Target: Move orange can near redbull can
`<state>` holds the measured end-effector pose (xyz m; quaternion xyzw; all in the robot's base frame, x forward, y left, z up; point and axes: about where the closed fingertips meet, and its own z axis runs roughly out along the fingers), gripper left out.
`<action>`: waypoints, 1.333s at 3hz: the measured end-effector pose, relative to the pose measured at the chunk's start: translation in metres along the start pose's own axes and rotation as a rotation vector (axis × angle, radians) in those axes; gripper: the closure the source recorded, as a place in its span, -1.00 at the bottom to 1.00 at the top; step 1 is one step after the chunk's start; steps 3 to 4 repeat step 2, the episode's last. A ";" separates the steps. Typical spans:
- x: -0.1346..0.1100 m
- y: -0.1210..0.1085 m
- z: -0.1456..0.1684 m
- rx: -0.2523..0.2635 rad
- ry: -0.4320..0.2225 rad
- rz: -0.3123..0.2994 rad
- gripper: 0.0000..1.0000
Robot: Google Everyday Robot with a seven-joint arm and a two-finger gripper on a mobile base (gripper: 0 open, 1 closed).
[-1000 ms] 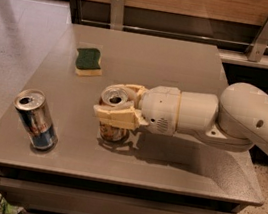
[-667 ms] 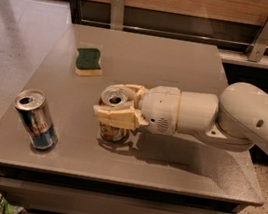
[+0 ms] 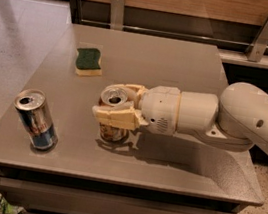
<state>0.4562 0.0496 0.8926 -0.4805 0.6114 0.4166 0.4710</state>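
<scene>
Pincer opening at orange can (image 3: 114, 96); redbull can (image 3: 36, 121) well apart.

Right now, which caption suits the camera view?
Pincer opening at the orange can on the table; redbull can stands apart near its front edge.

Cream hand (image 3: 115, 105) at orange can (image 3: 112, 133); blue-silver redbull can (image 3: 37, 120).

pincer (image 3: 110, 103) opening at orange can (image 3: 112, 132) mid-table, open tabletop (image 3: 78, 123) to redbull can (image 3: 37, 123)
</scene>
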 end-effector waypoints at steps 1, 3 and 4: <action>-0.001 0.002 0.002 -0.004 0.002 -0.003 -0.99; -0.001 0.002 0.003 -0.005 0.002 -0.004 -1.00; -0.001 0.002 0.003 -0.005 0.002 -0.004 -1.00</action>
